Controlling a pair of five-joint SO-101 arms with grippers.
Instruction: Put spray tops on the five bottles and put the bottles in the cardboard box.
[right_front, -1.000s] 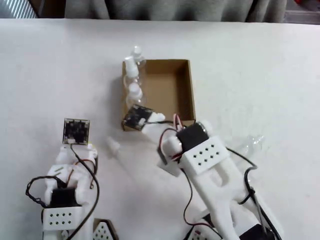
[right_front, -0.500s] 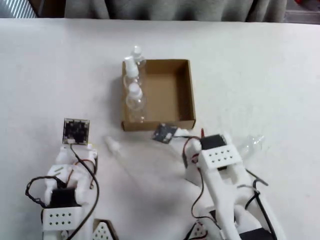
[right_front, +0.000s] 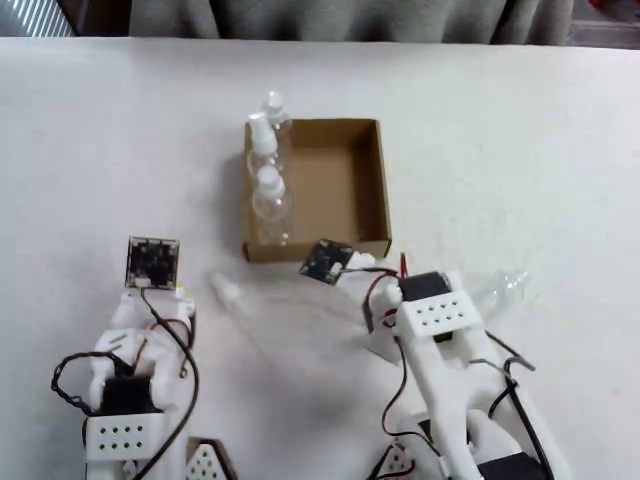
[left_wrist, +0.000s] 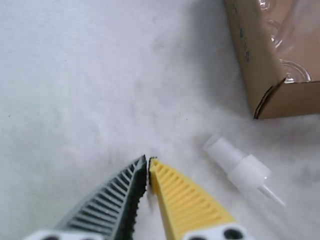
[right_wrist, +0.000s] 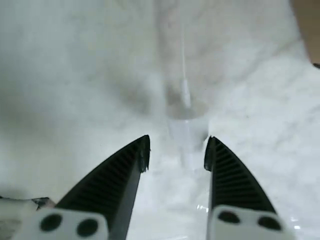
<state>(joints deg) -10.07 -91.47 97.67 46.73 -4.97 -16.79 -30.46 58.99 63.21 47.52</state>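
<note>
Straddling a spray top (right_wrist: 186, 125), the right arm's (right_front: 435, 315) jaws gape empty; the left arm's (right_front: 125, 400), lower left, sit closed on nothing beside another spray top (left_wrist: 239, 167).

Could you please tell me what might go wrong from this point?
1. One spray top sits between the open fingers of the right hand. It looks round and smooth, so it may roll or squirt out as the hand closes.
2. The other spray top lies loose beside the shut left hand, near a corner of the cardboard box. A careless approach could knock it away or against the box.
</note>
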